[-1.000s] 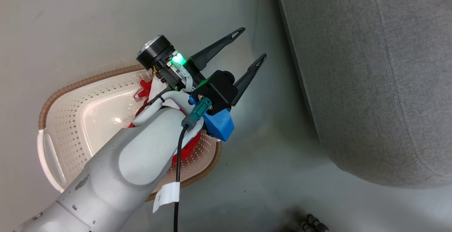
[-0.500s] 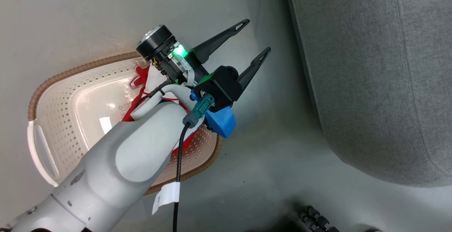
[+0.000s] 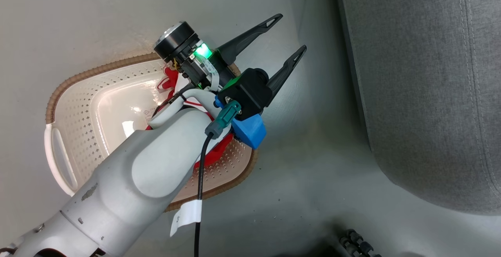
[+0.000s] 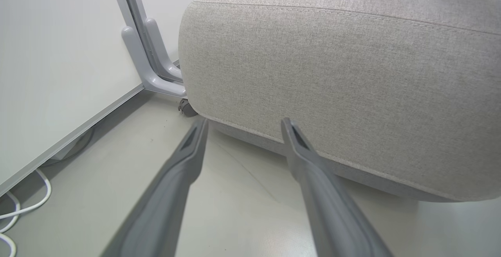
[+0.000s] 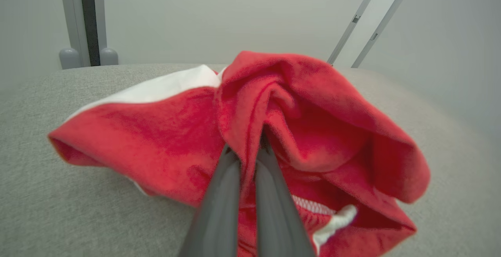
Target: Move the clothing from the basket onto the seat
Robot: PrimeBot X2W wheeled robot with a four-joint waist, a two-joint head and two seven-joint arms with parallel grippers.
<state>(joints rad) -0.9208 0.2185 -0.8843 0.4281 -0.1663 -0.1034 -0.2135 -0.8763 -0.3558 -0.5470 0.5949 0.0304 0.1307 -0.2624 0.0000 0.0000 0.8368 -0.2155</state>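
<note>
So the left gripper is hanging wide open with nothing in it, both long dark fingers splayed and pointing off toward the grey seat. The pale forearm is stretching across the basket, which is sitting on the floor near the seat but not touching it. A second red garment is lying inside the basket, mostly hidden under the arm, with red and white bits peeking out on either side of the wrist.

In the left wrist view, the left gripper is aiming at the rounded lower edge of the seat, fingertips close to the fabric but apart from it. A grey frame leg is standing beside the seat's corner, and a white cable is curling on the floor.

The right gripper is clamping fully closed on a bunched fold of the red-and-white garment, with a white cord dangling from it. That garment is sitting over the seat cushion; I can't tell if it's actually resting on it.
</note>
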